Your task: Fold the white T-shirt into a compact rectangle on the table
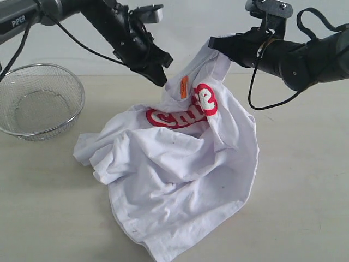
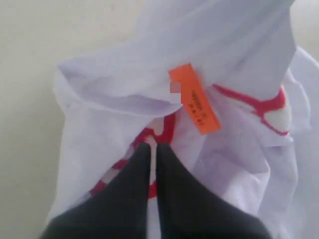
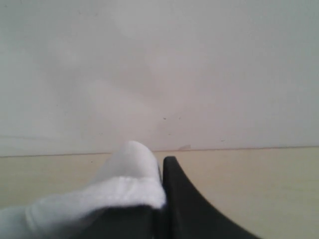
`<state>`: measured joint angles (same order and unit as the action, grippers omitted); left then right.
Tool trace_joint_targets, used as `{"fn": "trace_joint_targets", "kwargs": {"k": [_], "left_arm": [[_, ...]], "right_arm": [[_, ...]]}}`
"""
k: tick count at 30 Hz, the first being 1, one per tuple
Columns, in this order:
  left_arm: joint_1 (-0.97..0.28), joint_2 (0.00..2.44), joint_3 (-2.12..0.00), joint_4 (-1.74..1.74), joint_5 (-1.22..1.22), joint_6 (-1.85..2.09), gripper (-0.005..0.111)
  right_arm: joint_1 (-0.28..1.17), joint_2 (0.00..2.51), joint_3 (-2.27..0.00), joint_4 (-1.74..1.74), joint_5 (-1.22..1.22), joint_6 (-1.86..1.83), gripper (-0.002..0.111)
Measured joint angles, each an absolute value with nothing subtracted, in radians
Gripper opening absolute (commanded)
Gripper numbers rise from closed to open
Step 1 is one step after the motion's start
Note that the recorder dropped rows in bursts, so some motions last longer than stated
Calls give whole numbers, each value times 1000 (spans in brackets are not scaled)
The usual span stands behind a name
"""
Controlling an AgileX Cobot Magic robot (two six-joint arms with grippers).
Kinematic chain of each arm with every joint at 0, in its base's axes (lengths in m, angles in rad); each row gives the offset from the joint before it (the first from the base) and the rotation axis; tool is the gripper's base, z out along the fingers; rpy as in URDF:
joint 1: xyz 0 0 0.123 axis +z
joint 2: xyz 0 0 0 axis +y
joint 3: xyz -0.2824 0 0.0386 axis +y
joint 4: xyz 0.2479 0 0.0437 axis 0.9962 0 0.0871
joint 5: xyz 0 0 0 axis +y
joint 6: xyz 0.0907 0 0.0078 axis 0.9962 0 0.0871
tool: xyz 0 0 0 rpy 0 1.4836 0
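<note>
Left gripper (image 2: pixel 152 147): its black fingers are clenched tip to tip, holding nothing, just beside the white T-shirt (image 1: pixel 180 164) near the collar.
Neck tag (image 2: pixel 194 98): orange, just beyond those fingertips, hanging tilted inside the neckline.
Right gripper (image 3: pixel 162 163): clamped on a white edge of the shirt. The cloth drapes over one finger, and the other finger shows bare and black beside it.
Lifted part: only the right gripper holds the top of the shirt up off the table (image 1: pixel 305 191), and it is higher than the left one.
Lettering (image 1: pixel 180 117): white letters outlined in red, crumpled across the raised chest area below the tag and only partly readable.
Rest of the shirt: it slumps in loose folds onto the middle of the table, with one bunch spread toward the left and the hem reaching the near edge of the exterior view.
Wire-mesh basket (image 1: pixel 71 117): round and metal, on the table to the left, near the shirt but apart from it.
Background: a pale wall (image 3: pixel 199 74) behind the tabletop.
</note>
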<state>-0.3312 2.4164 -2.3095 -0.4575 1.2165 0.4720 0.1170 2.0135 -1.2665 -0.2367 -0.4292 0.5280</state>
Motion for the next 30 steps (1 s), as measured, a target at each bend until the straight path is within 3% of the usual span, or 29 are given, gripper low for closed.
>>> {"fn": "trace_joint_targets", "kwargs": {"k": [14, 27, 30], "left_arm": [[-361, 2509, -2230, -380, 1221, 464, 4], [-361, 2557, -2230, -247, 989, 388, 4], [-357, 2557, -2231, -247, 948, 371, 4]], "right_arm": [[117, 2014, -1312, -253, -395, 551, 0], [117, 2014, -1312, -297, -275, 502, 0], [117, 2014, -1312, -299, -252, 459, 8]]}}
